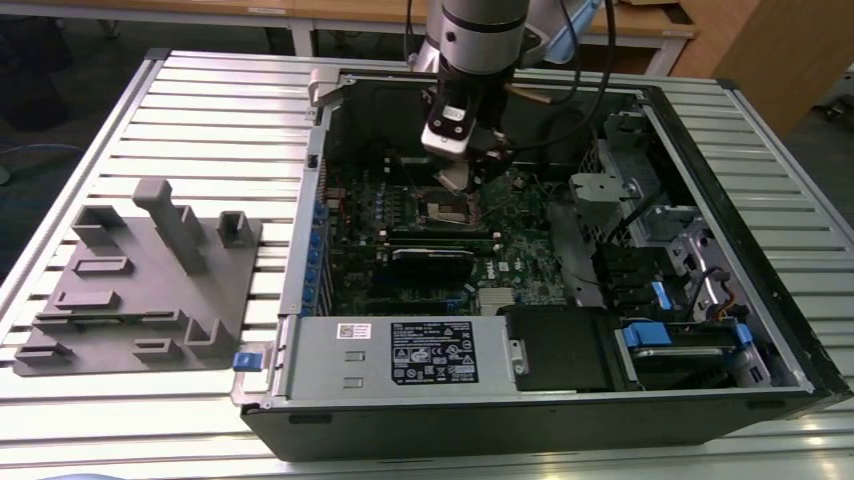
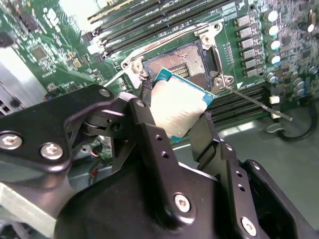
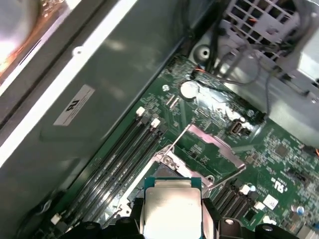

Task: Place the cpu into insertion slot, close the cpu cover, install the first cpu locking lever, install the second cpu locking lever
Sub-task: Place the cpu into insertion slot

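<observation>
Two black fingers [image 2: 144, 122] of the pincer [image 2: 175, 112] are clamped on opposite edges of the cpu [image 2: 180, 102], holding it tilted just over the open insertion slot [image 2: 182, 62]. In the exterior view the pincer hangs at the slot's twelve o'clock, above the green motherboard [image 1: 400, 270] inside the computer case [image 1: 534, 410] on the desk [image 1: 200, 100]. One cpu cover [image 3: 217, 144] stands flipped open beside the slot.

Socket [image 1: 450, 209]: on board [image 1: 527, 255], inside case [image 1: 534, 405], on worktop [image 1: 200, 110].
Chip [image 2: 174, 99]: just above socket, between jaws of gripper [image 2: 175, 124].
Cover [image 3: 214, 144]: tilted up at socket's edge.
Memory slots [image 2: 149, 25]: just beside socket.
Holder block [image 1: 140, 290]: on worktop outside case, well to the exterior view's left of socket.
</observation>
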Available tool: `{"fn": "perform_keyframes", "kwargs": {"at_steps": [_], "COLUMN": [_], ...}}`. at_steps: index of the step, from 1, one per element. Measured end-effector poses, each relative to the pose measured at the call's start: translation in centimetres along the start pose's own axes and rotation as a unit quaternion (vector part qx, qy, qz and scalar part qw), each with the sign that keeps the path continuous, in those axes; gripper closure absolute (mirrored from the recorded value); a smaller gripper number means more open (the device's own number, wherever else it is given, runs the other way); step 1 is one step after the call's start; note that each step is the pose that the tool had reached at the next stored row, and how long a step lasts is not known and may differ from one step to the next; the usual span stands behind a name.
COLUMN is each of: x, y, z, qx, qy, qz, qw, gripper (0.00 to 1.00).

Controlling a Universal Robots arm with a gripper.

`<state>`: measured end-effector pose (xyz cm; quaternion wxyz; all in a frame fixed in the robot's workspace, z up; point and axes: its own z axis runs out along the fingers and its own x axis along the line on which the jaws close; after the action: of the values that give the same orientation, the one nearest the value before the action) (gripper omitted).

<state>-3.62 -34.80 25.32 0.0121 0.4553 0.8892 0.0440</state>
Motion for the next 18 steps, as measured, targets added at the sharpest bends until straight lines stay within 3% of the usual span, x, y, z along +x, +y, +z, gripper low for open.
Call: {"fn": "perform_keyframes", "kwargs": {"at_steps": [4,11,15,18], "x": [0.00,0.00,0.00,0.00], "y": [0.00,0.00,0.00,-0.01], "z": [0.01,0.03,0.08,0.11], "qx": [-0.0005,-0.0007,-0.0014,-0.0018], "qy": [-0.0025,-0.0033,-0.0065,-0.0089], "qz": [0.029,0.036,0.072,0.099], "qw": [0.99959,0.99933,0.99738,0.99507], "gripper": [0.46,0.46,0.46,0.46]}}
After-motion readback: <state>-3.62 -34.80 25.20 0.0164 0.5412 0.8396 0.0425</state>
